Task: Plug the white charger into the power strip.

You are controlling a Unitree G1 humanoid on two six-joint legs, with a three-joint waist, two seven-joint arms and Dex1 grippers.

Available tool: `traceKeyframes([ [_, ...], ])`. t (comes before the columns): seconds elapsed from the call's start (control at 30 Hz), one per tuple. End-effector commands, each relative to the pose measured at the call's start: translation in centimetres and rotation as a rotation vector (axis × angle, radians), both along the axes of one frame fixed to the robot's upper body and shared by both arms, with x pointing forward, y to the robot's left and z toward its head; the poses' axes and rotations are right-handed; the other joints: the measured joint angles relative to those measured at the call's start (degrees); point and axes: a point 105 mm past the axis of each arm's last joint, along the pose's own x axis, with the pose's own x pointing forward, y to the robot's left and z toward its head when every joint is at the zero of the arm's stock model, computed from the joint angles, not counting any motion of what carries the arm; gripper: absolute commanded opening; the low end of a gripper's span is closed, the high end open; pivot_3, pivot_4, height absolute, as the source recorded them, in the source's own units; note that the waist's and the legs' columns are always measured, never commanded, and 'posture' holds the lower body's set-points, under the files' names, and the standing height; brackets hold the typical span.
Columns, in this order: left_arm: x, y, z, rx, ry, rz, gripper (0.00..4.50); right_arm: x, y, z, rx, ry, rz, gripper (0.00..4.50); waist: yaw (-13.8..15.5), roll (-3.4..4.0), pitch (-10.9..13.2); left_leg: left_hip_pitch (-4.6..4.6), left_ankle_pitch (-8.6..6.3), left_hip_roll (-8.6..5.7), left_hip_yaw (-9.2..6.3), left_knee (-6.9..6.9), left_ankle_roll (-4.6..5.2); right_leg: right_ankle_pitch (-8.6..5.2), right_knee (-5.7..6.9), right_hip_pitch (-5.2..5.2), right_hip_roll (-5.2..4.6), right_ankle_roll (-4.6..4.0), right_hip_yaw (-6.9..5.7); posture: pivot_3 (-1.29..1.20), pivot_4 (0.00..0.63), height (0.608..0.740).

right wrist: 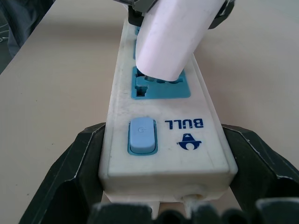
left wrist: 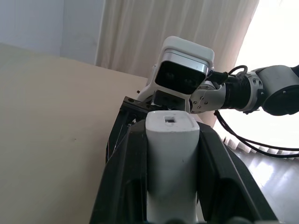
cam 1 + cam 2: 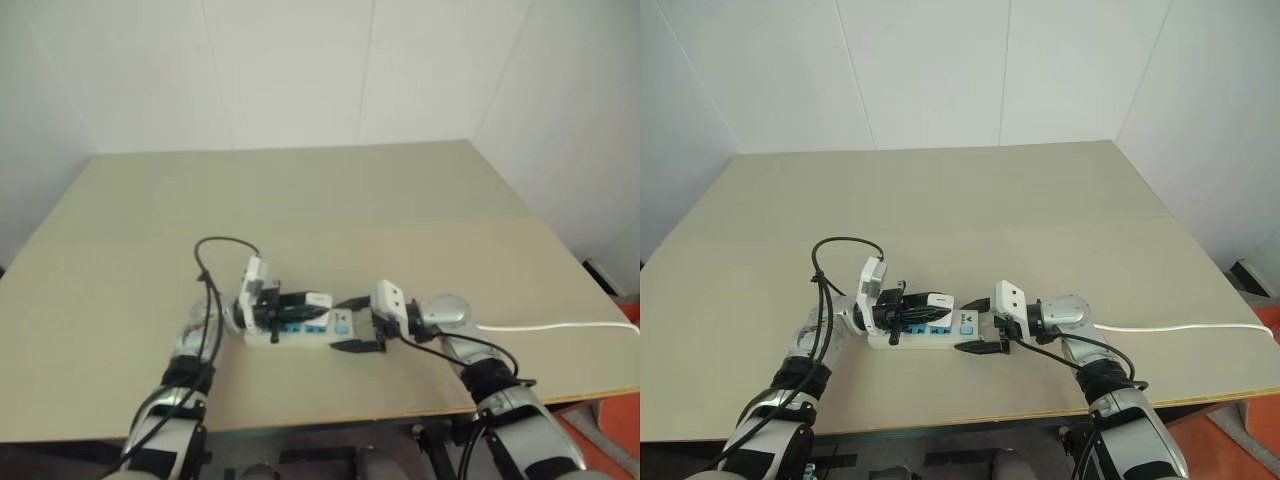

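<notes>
Nearest us, our right pincer [image 1: 163, 205] clamps the switch end of the power strip [image 1: 163, 140], one black finger [image 1: 70, 172] pressed to each long side of the white bar. The blue switch [image 1: 141, 135] lies just past the fingers, beside the printed brand mark. Beyond it, the white charger [image 1: 170, 37] sits tilted over the nearest blue socket [image 1: 161, 86], its lower edge at the socket face. Our left pincer [image 2: 170, 140] is clamped on the white charger, reaching toward the right pincer above the strip. The strip rests on the tan tabletop [image 3: 330, 190], and a thin white cord [image 3: 560, 326] trails away behind the right pincer.
</notes>
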Motion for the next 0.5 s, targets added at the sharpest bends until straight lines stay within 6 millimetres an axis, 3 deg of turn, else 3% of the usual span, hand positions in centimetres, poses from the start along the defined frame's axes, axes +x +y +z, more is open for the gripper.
traceKeyframes([
  [0.03,0.1,-0.1,0.6,-0.020,-0.018,-0.003,1.01,-0.8,0.5,-2.1,-0.075,0.043,0.025,3.42,-0.01,0.00,0.00,0.01,0.00,0.00,0.00,-0.01,0.00,0.00,0.00,0.01,0.00,0.00,0.00,0.00,0.150,0.740],
  [0.3,-0.1,-0.4,0.4,-0.037,0.010,-0.012,1.01,-0.9,0.5,-2.3,-0.079,0.039,0.019,3.42,-0.02,0.00,0.00,0.06,0.00,0.00,0.01,-0.04,0.00,0.00,0.00,0.03,0.00,0.00,0.01,0.00,0.150,0.740],
  [0.5,-1.0,-0.5,-1.3,0.061,-0.013,-0.059,1.01,-0.8,0.6,-2.2,-0.071,0.035,0.014,3.42,-0.03,0.00,-0.04,0.18,0.00,0.00,0.04,-0.10,0.00,0.00,-0.02,0.10,0.01,0.00,0.04,0.00,0.150,0.740],
])
